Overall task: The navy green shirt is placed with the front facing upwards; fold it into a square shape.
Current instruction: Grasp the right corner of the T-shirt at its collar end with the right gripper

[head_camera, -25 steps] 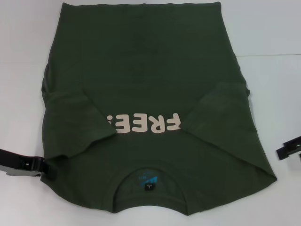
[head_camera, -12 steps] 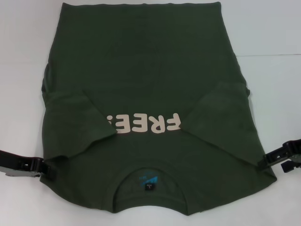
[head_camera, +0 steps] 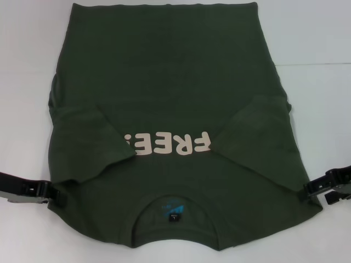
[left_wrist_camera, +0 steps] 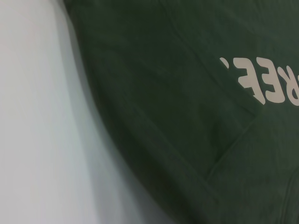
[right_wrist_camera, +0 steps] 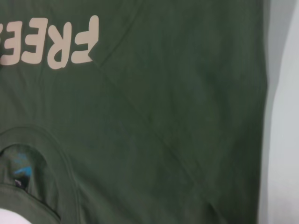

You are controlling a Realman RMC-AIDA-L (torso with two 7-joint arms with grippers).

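The navy green shirt (head_camera: 175, 82) lies flat and face up on the white table (head_camera: 318, 98), collar (head_camera: 173, 211) toward me. Both sleeves are folded inward over the chest and partly cover the ends of the cream "FREE!" lettering (head_camera: 167, 143). My left gripper (head_camera: 56, 193) sits at the shirt's left shoulder edge, low against the table. At the right shoulder edge is my right gripper (head_camera: 308, 189). The left wrist view shows the shirt (left_wrist_camera: 187, 116) and its table-side edge. The right wrist view shows the shirt (right_wrist_camera: 163, 116), its lettering and part of the collar.
Bare white tabletop surrounds the shirt on both sides (head_camera: 27, 109). The shirt's hem reaches the far edge of the head view.
My right gripper has moved inward from off to the side and now meets the shirt's right shoulder edge. The left gripper has shifted only slightly. The shirt lies as before.
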